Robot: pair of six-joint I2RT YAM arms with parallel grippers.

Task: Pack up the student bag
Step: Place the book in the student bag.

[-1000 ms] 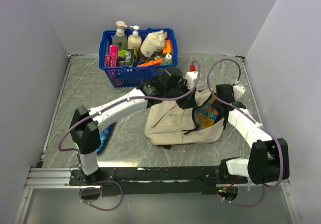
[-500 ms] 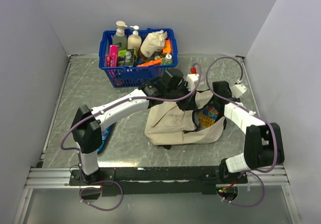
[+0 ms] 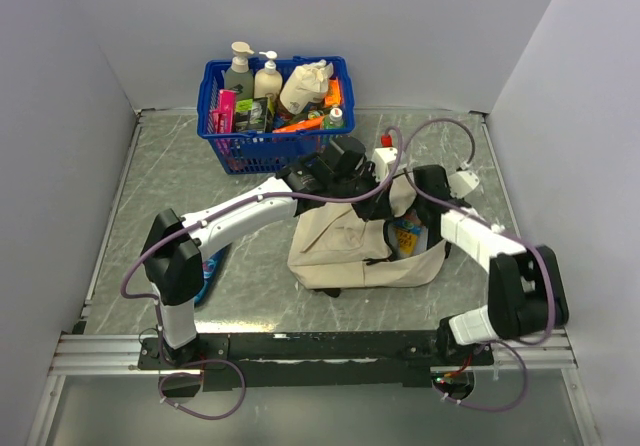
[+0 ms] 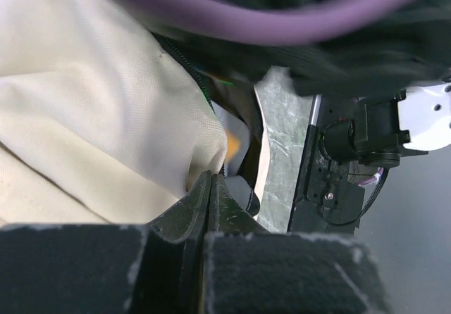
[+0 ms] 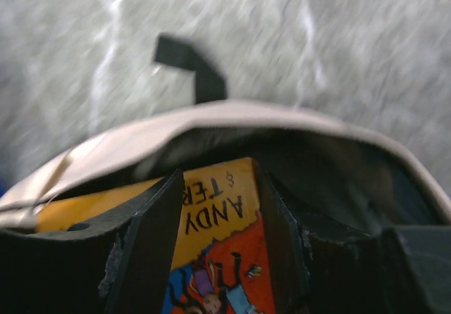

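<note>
Two arms are working at the open mouth of the student bag [image 3: 345, 246].

The bag is lying flat on the bench [image 3: 180, 196], near the middle, with its mouth facing right. The left gripper [image 4: 210, 185] is pinching the cream fabric at the mouth's edge with fully closed jaws. The right gripper [image 5: 218, 187] is hanging with its jaws apart over an orange book [image 5: 211, 258] inside (not gripping it, I think). The cloth is looking soft and light and will probably sag, so the firmer zipper rim [image 4: 184, 64] seems the best place to hold. Farther back, a blue basket [image 3: 262, 151] is sitting full of bottles [image 3: 240, 66].
</note>
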